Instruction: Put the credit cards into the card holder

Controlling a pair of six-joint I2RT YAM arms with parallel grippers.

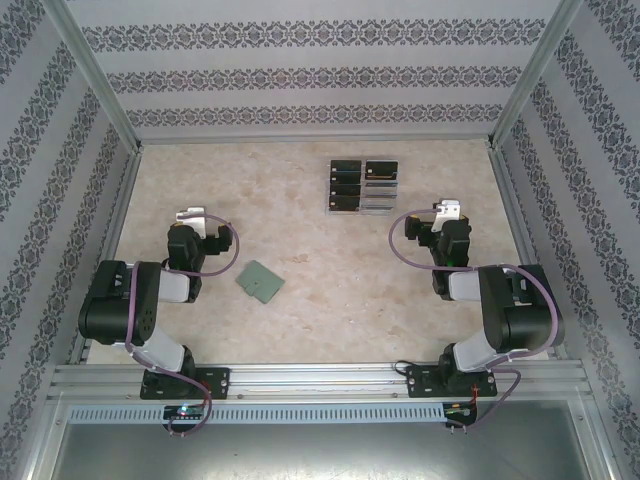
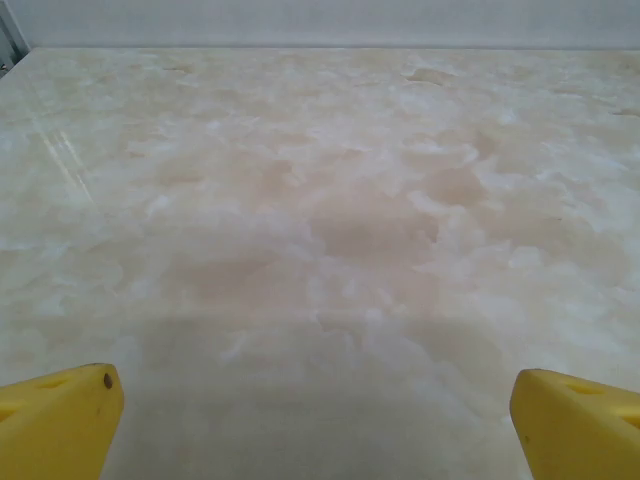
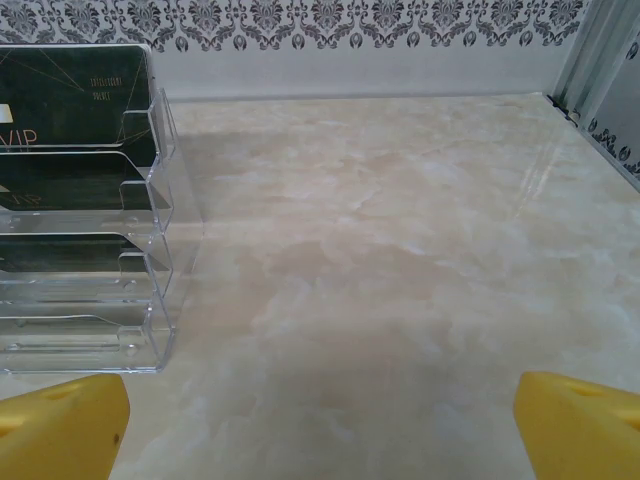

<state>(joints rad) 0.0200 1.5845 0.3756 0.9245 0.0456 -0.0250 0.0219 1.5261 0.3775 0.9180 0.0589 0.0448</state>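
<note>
1. The left pincer (image 1: 190,217) is spread wide and grips nothing. Its yellow fingertips (image 2: 62,418) sit at the lower corners of the left wrist view, with bare desk (image 1: 320,330) between them.
2. The right pincer (image 1: 447,210) is spread just as wide and also grips nothing, low over the desk and pointing towards the far wall.
3. Both arms are folded back, with elbows out near the side walls and wrists aimed away from the bases.
4. One green card holder (image 1: 260,283) lies flat between the arms, nearer the left one and turned at an angle.
5. One clear rack (image 1: 362,187) stands at the far middle, with two columns of tiers holding the black cards (image 1: 345,180). The right wrist view shows three cards, but the total cannot be told.
6. The rack sits ahead and to the left of the right pincer. Open desk surrounds the card holder on every side.
</note>
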